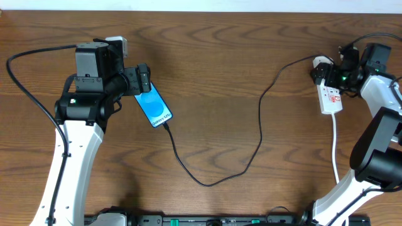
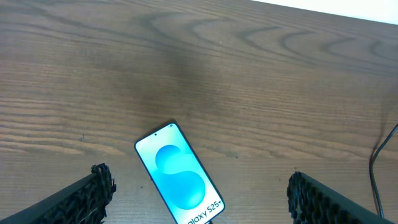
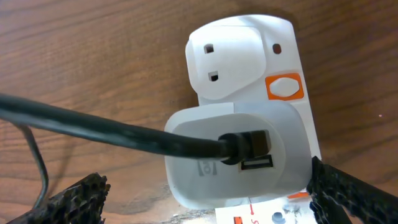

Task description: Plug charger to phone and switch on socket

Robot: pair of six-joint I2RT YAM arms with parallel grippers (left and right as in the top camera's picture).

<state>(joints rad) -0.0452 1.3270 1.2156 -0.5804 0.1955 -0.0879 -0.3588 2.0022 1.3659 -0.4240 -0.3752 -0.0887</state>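
The phone [image 1: 154, 108] lies on the wooden table with its blue screen lit; it also shows in the left wrist view [image 2: 180, 182]. The black charger cable [image 1: 217, 179] runs from the phone's lower end in a loop across the table to a white adapter [image 3: 239, 155] seated in the white socket strip [image 1: 330, 97]. My left gripper [image 2: 199, 202] is open, its fingers high above the table and apart from the phone. My right gripper [image 3: 205, 199] is open, above the adapter and the strip [image 3: 292, 56], whose orange switch [image 3: 283, 86] shows.
The strip's white cord [image 1: 335, 147] runs toward the table's front edge. The left arm's black cable [image 1: 28, 94] curves over the table's left part. The right arm's base stands at the front right.
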